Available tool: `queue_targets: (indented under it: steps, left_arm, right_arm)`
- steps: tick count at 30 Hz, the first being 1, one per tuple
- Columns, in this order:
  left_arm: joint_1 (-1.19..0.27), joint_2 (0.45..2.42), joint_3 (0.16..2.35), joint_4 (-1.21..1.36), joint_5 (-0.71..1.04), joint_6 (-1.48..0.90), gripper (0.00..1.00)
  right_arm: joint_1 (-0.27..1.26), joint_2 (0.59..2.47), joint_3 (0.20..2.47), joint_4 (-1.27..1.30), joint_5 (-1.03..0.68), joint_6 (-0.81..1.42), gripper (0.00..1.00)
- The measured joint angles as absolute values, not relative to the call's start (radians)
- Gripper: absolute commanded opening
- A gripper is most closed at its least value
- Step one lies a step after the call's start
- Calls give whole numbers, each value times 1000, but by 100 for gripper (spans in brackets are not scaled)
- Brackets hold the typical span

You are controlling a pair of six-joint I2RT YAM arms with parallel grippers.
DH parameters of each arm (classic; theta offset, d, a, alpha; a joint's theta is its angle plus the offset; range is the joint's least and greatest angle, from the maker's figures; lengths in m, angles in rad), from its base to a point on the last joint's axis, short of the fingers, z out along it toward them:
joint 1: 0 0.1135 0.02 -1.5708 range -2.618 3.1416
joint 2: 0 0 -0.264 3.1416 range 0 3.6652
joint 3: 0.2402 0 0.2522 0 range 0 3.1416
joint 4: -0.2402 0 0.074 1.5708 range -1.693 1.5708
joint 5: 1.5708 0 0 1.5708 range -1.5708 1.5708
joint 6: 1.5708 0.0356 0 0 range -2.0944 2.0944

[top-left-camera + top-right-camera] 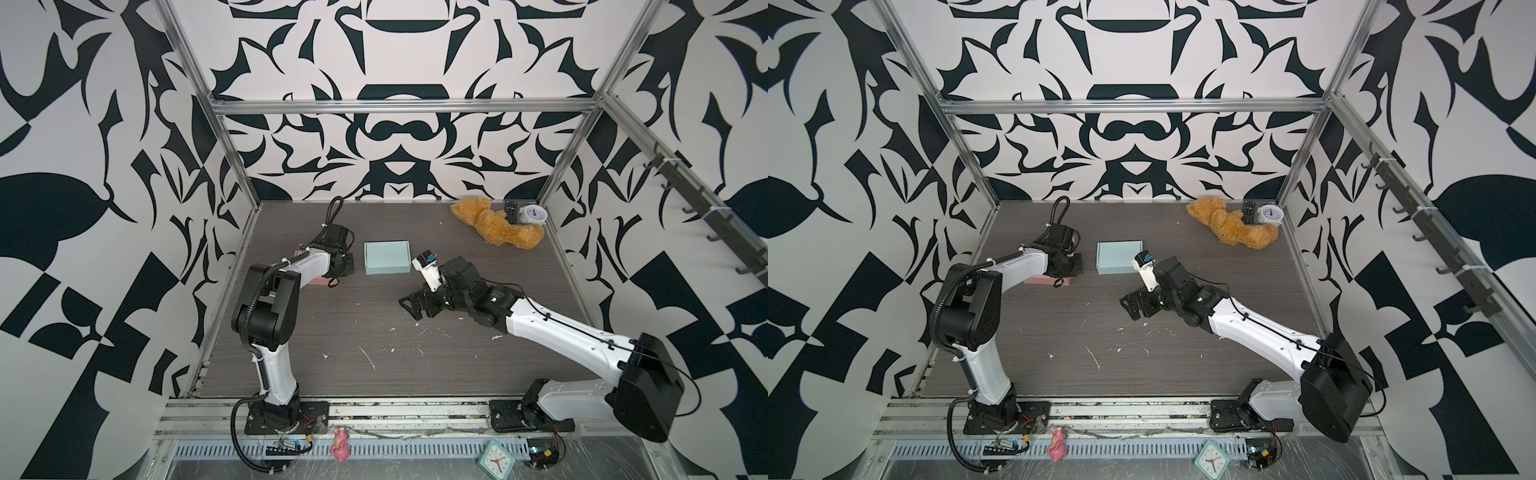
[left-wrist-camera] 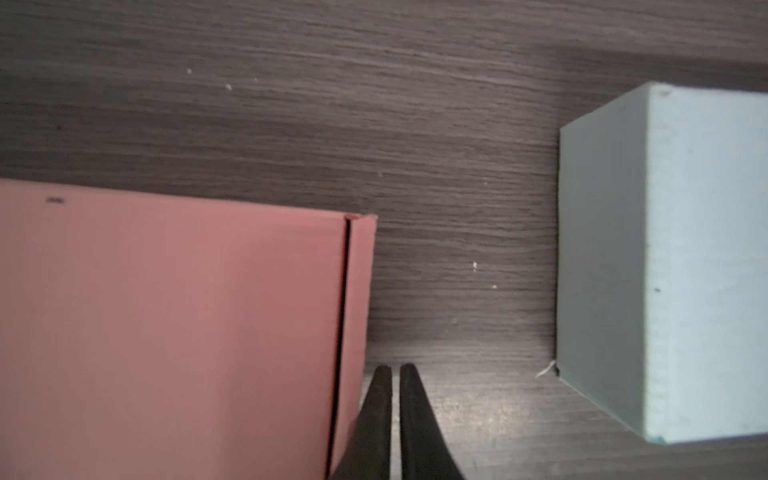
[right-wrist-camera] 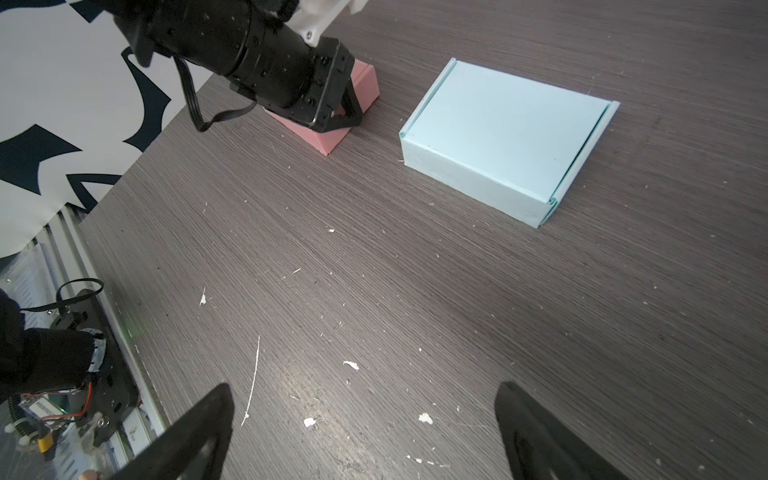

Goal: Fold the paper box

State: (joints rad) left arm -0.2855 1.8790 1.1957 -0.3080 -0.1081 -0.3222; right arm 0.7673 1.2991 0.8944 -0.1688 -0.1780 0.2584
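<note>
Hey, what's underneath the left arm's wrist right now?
A pink paper box, lid closed; in both top views the arm covers most of it. The shut left gripper sits just past its edge. Its inside is hidden.

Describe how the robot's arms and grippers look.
The left arm and right arm have white shells and black joints. A black ribbed hose follows the left, a thin black cable the right. The left gripper and right gripper have black tapered fingers.
</note>
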Motion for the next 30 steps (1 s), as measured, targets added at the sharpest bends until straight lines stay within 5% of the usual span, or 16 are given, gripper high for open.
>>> queue_targets:
  steps: [16, 30]
  left_arm:
    - [-248, 1908, 1238, -285, -79, -312, 16]
    - [-241, 1519, 914, -282, -33, -370, 22]
  right_arm:
    - [767, 1297, 890, -170, -178, 263, 100]
    - [767, 1294, 878, -172, -174, 265, 100]
